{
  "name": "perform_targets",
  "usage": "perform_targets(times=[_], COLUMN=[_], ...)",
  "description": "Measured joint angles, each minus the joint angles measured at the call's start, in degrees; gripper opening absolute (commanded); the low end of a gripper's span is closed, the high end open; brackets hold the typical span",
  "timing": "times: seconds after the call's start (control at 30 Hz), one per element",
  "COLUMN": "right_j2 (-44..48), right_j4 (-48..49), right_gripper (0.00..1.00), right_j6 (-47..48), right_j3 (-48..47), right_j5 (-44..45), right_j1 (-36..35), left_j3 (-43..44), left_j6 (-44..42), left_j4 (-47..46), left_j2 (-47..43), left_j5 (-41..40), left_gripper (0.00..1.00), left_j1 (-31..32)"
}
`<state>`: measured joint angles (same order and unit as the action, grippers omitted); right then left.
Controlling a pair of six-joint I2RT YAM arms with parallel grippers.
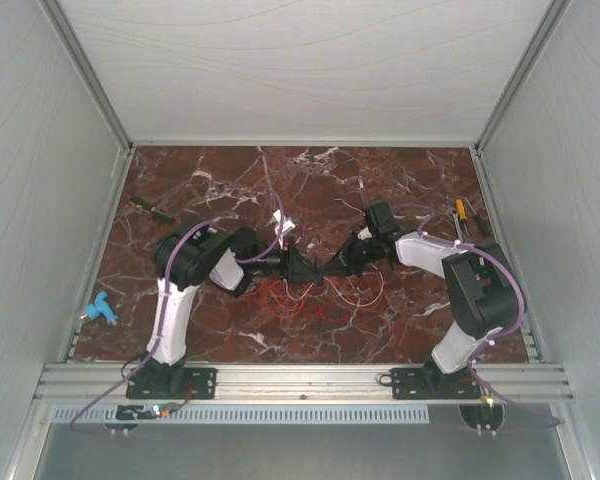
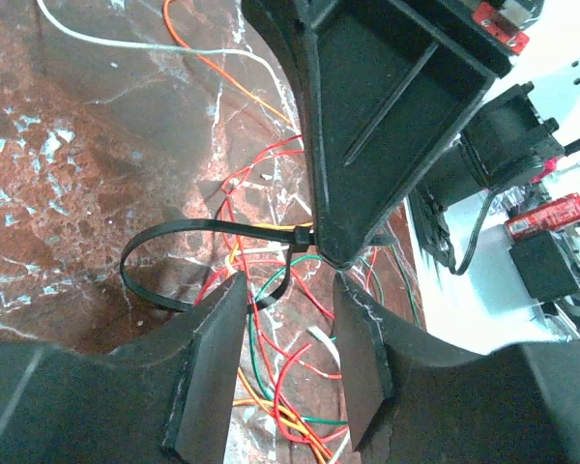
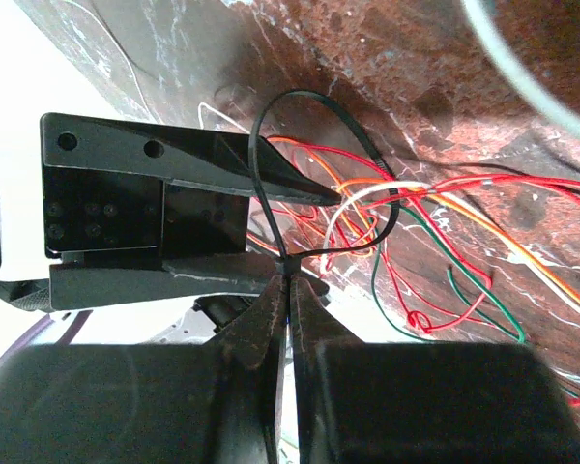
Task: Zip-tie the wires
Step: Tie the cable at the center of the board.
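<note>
The wires, thin red, orange, green and white strands, lie in loose loops on the marble table between my two grippers. The zip tie, a black strip, is bent into a loop with some of the wires passing through it. My right gripper is shut on the zip tie just past its head, where the loop closes. In the left wrist view the zip tie runs left from the right gripper's tip. My left gripper stands open just in front of that tip, with wires and part of the zip tie's loop at its gap.
A dark-handled screwdriver lies at the far left of the table. More hand tools sit by the right edge. A blue piece rests at the left rim. White walls enclose the table on three sides.
</note>
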<state>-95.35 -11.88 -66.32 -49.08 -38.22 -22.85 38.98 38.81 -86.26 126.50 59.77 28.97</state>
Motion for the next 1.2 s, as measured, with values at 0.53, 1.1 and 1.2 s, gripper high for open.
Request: perform_targets(times=[0.53,1.1,1.2], right_j2=[1.0,-0.1,-1.2], right_j4=[-6.6,-12.1,-14.4], right_gripper=[0.00,0.00,0.00], right_j6=[12.2,40.5,45.3], right_j3=[-5.0,-8.2,-8.3], right_j5=[-3.0,-15.5,-17.3], right_j1=[1.6,3.3,3.3], left_j3=[2.7,0.8,-2.8], left_j6=[-28.0,-41.4,-43.2], left_j4=[38.8,29.1,25.1], left_j2=[-17.1,-17.8,-18.7], left_j5=[2.8,13.3,15.1], left_gripper=[1.00,0.98,0.98], left_j1=[-4.5,-6.7,-5.6])
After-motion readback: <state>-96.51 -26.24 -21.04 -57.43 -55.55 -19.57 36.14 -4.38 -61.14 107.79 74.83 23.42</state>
